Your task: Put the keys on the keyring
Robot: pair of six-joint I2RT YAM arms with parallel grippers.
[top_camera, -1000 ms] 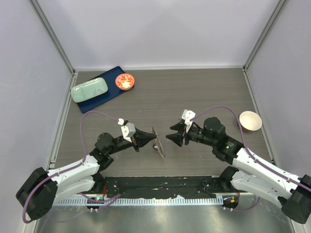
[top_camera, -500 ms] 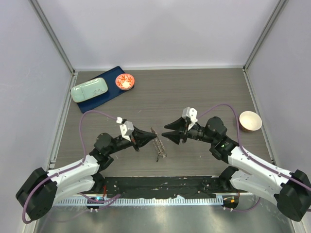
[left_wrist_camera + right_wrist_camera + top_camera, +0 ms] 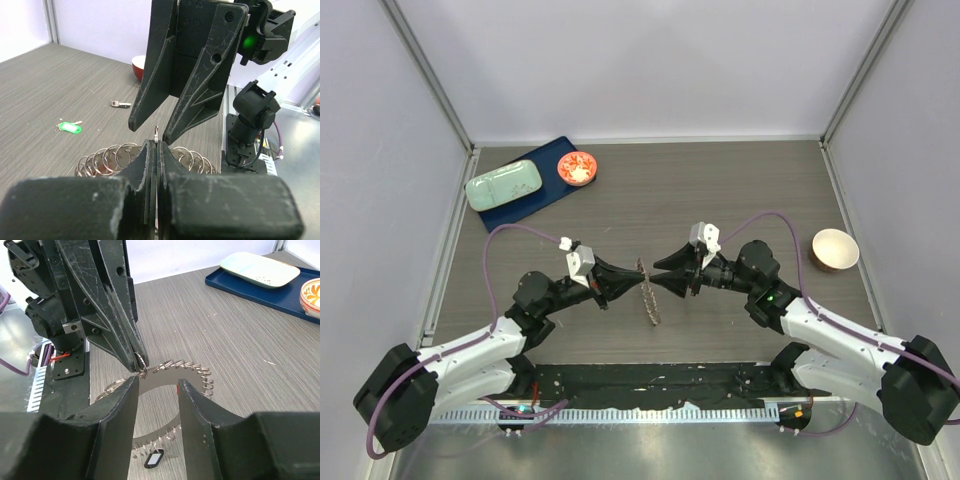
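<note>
Lying on the bench [image 3: 50, 80], the keys [image 3: 70, 127] were unthreaded; the keyring [image 3: 115, 155] was pinched by left fingers [image 3: 143, 167], right fingers [image 3: 117, 407] held open, empty.

The left gripper [image 3: 156, 146] half hides the keyring [image 3: 105, 157]; the green-tagged key [image 3: 69, 127] beyond it shows no detail.

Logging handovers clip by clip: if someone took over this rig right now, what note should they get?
Left gripper: shut on a small loop of the keyring, holding it up on edge.
Right gripper: open, empty, fingertips flanking that pinch.
Green-tagged key and two other small keys lie loose on the table.
Done: ring lifted. Left: fetch and thread the keys.
</note>
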